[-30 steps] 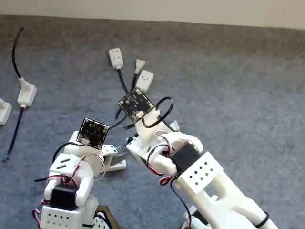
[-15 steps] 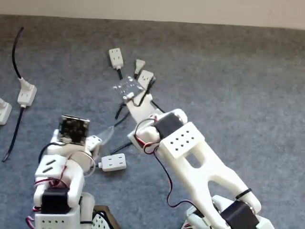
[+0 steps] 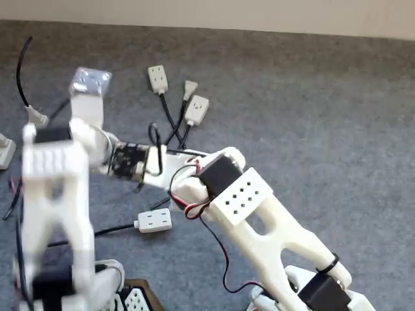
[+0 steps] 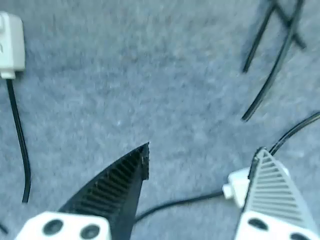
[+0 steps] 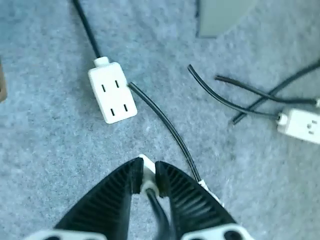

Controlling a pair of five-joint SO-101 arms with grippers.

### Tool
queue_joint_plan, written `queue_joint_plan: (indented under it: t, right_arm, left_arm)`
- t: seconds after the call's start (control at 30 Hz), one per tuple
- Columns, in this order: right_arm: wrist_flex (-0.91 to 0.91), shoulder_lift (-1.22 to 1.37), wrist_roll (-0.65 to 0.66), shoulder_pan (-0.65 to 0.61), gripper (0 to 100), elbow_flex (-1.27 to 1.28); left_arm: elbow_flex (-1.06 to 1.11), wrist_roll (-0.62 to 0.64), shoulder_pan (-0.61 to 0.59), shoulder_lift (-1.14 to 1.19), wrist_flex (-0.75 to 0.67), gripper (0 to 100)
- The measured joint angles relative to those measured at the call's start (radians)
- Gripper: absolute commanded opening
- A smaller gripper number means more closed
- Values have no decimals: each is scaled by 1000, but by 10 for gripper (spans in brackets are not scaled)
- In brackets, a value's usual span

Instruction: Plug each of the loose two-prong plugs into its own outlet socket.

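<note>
Spreading under everything is the grey carpet (image 3: 311, 103), and the two arms take up the near part of it. The right arm (image 3: 259, 214) stretches low from the near right corner toward the middle, with its wrist turned down so the claw hangs well above the floor. The left arm (image 3: 48, 188) stands tall on the near left, well above the cords.

The right gripper (image 5: 148, 172) is pressed together on a white two-prong plug (image 5: 145, 163) — pinched at the body with the black cord (image 5: 156, 212) trailing back under the wrist, probably so the prongs lead for insertion. The nearest outlet socket (image 5: 112, 92) lies flat ahead of it with its slots facing up, apart from the plug. It looks like the intended target, and the plug will likely need tipping to meet those slots.

The left gripper (image 4: 202, 150) is spread wide and holds nothing — a small white cord end (image 4: 236, 184) lies just beside its pale finger. Further sockets (image 3: 196, 109) and a loose plug (image 3: 189, 87) lie toward the far edge.
</note>
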Motion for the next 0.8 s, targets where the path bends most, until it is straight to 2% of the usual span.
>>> queue_joint_plan:
  t: [0.1,0.23,0.43,0.57,0.8]
  right_arm:
    - [-6,0,34,-31,5,0]
    - [-34,0,66,-69,5,0]
    - [-43,0,160,-109,5,0]
    - [-114,0,219,-123,5,37]
    - [-321,0,273,-146,5,226]
  left_arm:
    - [-233,-55,-98,219,95,323]
    - [-439,-173,-233,384,155,323]
    - [-555,-321,-384,565,169,323]
    - [-631,-387,-456,687,167,323]
    - [-787,-405,-517,858,153,323]
